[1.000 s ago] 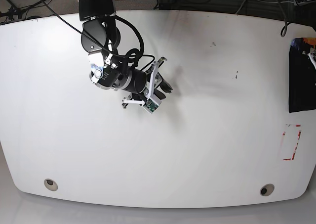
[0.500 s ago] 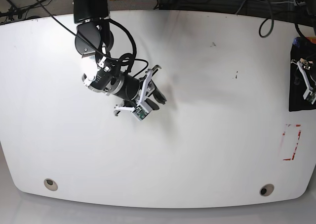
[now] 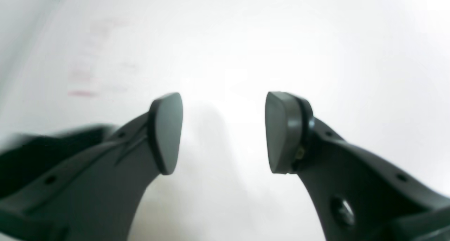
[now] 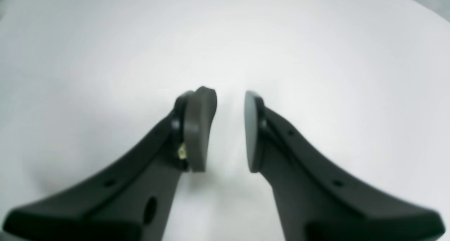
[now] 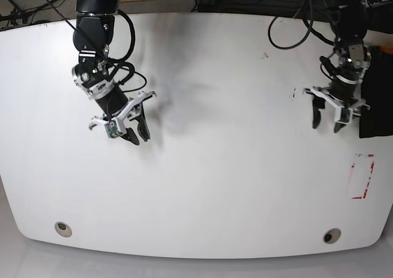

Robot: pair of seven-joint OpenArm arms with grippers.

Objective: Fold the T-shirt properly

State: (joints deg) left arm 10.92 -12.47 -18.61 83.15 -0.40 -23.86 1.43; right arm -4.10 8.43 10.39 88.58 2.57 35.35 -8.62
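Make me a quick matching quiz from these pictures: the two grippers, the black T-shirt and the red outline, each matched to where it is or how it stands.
Things:
1. left gripper
2. right gripper
3. T-shirt
4. red outline

Descriptions:
A. marked on the table near the base view's right edge
B. dark cloth at the right edge
C. empty, jaws narrowly apart
D. empty, jaws wide apart

Pairs: 1-D, 2-C, 3-B, 4-A

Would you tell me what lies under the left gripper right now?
Only bare white table lies under the open left gripper; the black T-shirt sits beside it at the edge, mostly out of frame.
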